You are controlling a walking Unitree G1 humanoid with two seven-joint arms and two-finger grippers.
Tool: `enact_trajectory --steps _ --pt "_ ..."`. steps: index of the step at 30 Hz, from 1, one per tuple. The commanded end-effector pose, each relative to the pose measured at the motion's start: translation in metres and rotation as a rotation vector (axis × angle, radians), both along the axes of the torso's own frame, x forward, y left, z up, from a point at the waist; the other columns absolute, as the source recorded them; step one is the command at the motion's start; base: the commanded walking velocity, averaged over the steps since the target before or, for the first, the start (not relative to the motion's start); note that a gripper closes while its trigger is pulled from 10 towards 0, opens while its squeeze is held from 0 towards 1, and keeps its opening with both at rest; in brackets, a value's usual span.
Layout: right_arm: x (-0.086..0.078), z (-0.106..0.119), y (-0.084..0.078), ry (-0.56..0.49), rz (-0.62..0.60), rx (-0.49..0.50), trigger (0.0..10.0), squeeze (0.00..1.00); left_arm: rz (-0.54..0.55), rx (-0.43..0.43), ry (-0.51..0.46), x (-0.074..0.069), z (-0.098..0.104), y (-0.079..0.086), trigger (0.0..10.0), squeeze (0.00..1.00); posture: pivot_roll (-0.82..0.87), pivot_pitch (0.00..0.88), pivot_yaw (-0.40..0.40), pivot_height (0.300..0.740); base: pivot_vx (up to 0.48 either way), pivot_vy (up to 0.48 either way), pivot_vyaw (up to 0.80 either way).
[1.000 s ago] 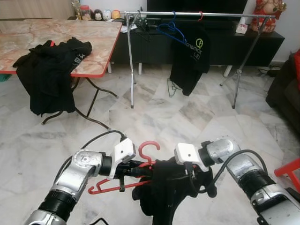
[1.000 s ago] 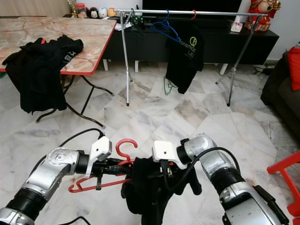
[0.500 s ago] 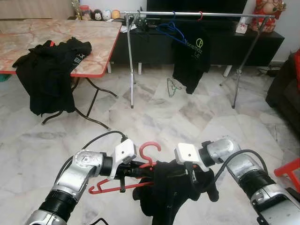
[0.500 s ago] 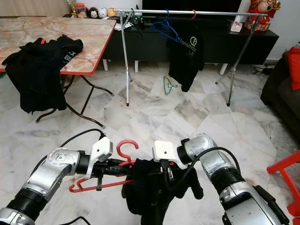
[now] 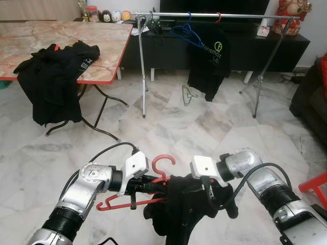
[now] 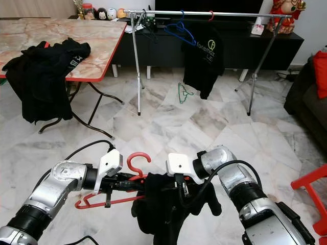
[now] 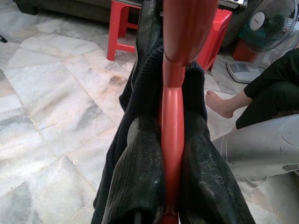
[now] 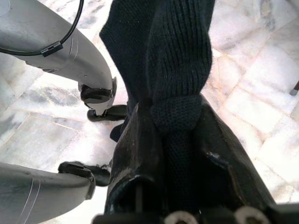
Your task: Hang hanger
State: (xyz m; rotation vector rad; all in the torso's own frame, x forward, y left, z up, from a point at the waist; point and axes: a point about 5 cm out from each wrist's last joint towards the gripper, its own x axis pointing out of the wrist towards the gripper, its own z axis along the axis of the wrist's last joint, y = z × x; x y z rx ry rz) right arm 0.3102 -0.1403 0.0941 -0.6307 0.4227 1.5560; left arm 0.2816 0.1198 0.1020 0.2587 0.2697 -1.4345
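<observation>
A red plastic hanger (image 5: 163,162) is held low in front of me, its hook pointing up. My left gripper (image 5: 153,185) is shut on the hanger's bar (image 7: 173,135). A dark knitted garment (image 5: 176,209) hangs bunched on the right half of the hanger. My right gripper (image 5: 210,190) is shut on a fold of that knit (image 8: 180,60). Across the room stands a metal clothes rack (image 5: 240,16). A blue hanger (image 5: 186,33) and a black T-shirt (image 5: 209,64) hang from its rail.
A marble-topped table (image 5: 102,46) with red edging stands at the left, with black clothes (image 5: 51,81) draped over it. A green hanger (image 5: 188,94) lies on the floor under the rack. A dark sofa (image 5: 311,97) and a red stool (image 5: 317,186) are at the right. A seated person's foot (image 7: 222,103) is nearby.
The black T-shirt on the rack has swung slightly to the right, uncovering more of the green hanger on the floor. Both grippers keep their hold in the same place.
</observation>
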Motion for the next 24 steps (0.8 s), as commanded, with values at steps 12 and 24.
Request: enact_trajectory --steps 12,24 --pt "0.001 -0.001 0.002 -0.024 -0.028 0.014 0.0 0.0 -0.004 0.0 -0.05 0.007 0.011 0.003 10.0 1.0 -0.07 0.0 -0.054 0.74 0.0 0.0 0.0" --pt "-0.001 -0.019 -0.022 -0.045 -0.213 -0.028 0.0 0.0 -0.015 0.049 -0.021 0.002 0.011 0.022 10.0 1.0 -0.06 0.0 -0.044 0.74 0.0 0.0 0.0"
